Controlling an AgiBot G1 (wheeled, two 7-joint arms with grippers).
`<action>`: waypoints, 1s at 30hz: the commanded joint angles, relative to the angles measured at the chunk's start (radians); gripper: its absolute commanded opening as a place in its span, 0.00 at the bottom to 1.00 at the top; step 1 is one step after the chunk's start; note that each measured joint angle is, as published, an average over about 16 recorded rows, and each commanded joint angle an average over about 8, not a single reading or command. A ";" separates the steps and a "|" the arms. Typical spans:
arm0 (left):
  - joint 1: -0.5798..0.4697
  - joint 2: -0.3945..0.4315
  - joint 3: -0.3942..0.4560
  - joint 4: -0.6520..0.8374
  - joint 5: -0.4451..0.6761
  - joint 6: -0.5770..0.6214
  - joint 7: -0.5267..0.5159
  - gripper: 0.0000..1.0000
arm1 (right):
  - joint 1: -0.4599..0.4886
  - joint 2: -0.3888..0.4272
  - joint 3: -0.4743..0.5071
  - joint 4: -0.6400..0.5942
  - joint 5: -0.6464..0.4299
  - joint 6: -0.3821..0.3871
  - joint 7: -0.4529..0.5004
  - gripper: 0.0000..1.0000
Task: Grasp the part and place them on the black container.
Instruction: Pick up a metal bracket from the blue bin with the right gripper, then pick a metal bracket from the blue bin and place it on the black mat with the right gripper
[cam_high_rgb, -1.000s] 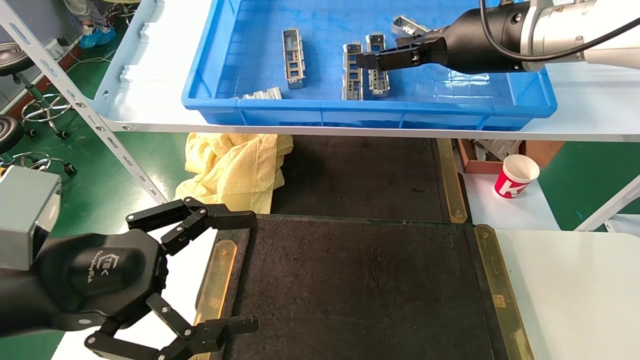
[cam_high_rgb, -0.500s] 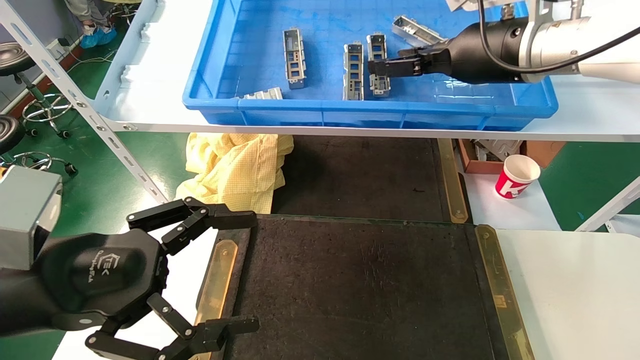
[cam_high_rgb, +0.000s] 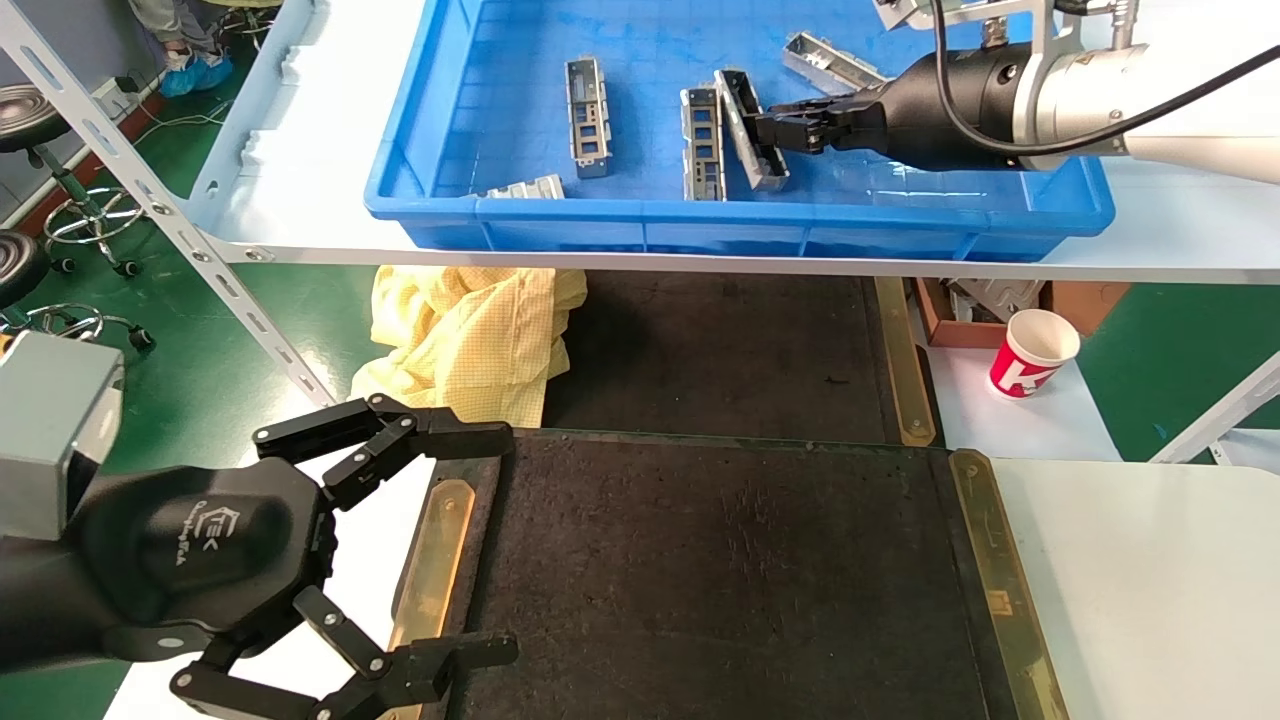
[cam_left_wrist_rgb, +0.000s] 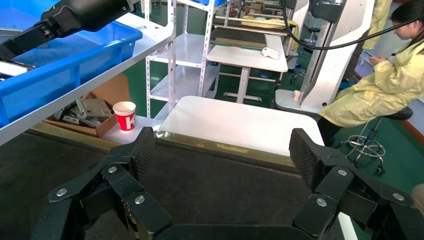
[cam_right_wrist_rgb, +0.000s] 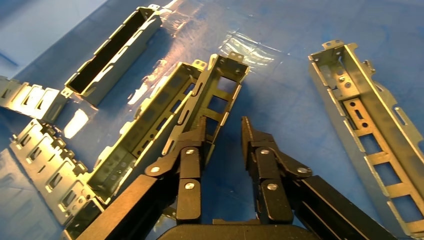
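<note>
Several grey metal parts lie in the blue bin on the shelf. My right gripper reaches into the bin, open by a narrow gap. One part lies slanted at its tip, leaning against the neighbouring part. In the right wrist view this part runs along one finger of the gripper, and bare blue floor shows between the fingers. The black container lies in front of me with brass strips. My left gripper is parked open over its left edge.
More parts lie in the bin. A second black tray sits under the shelf. A yellow cloth lies left of it and a red paper cup stands right. A white table is at right.
My right gripper has shifted slightly and closed to a narrow gap. The part at its tip has swung from straight to slanted, its far end now against the neighbouring part. The left arm has not moved.
</note>
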 joint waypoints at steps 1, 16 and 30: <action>0.000 0.000 0.000 0.000 0.000 0.000 0.000 1.00 | 0.000 0.000 0.000 0.001 0.000 0.005 -0.001 0.00; 0.000 0.000 0.000 0.000 0.000 0.000 0.000 1.00 | 0.006 0.011 0.007 0.006 0.009 0.021 -0.012 0.00; 0.000 0.000 0.000 0.000 0.000 0.000 0.000 1.00 | 0.005 0.020 0.007 0.004 0.009 0.017 -0.021 0.00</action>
